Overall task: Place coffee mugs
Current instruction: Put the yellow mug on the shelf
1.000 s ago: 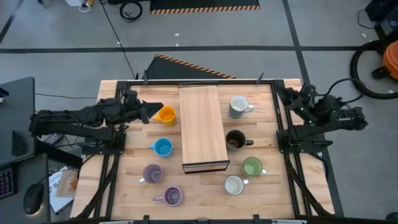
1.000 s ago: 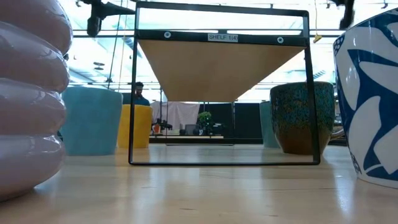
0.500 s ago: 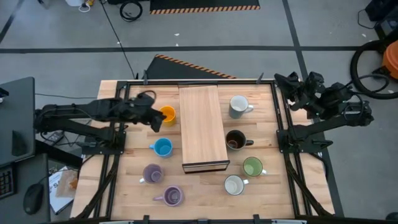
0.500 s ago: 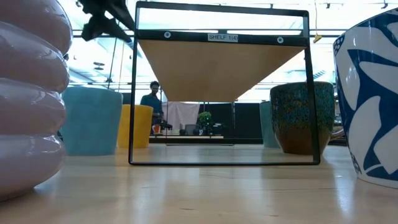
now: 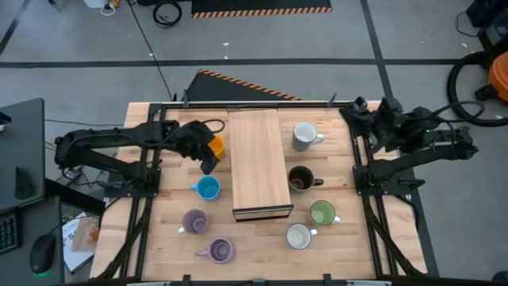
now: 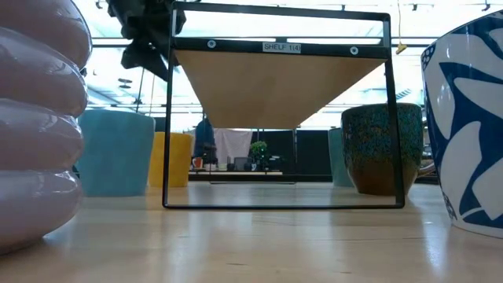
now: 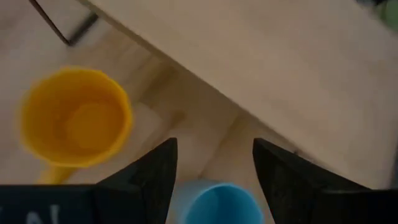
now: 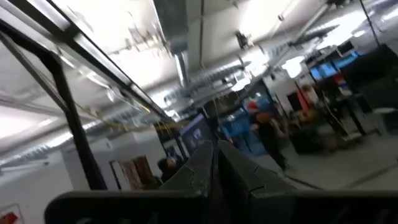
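**Wooden board at centre, my left jaws half open over the orange and blue mugs**

Wood is the biggest thing before me: the long pale wooden board on its black wire frame (image 5: 258,163) lies down the middle of the slatted wooden table (image 5: 159,246), and I place everything by it. My left gripper (image 5: 208,161) hangs just off the board's left edge, its jaws about half open and holding nothing, between the orange ceramic mug (image 5: 213,145) and the light blue ceramic mug (image 5: 207,188). My right gripper (image 5: 353,111) is raised well to the board's right, by the table's far corner, its two fingers pressed together on nothing.

Right of the board stand the grey-white mug (image 5: 305,136), the dark brown mug (image 5: 300,179), the green mug (image 5: 322,213) and the white mug (image 5: 298,236). Left of its near end sit two lavender-purple mugs (image 5: 195,222), the second (image 5: 220,251) closer to the table's front edge.
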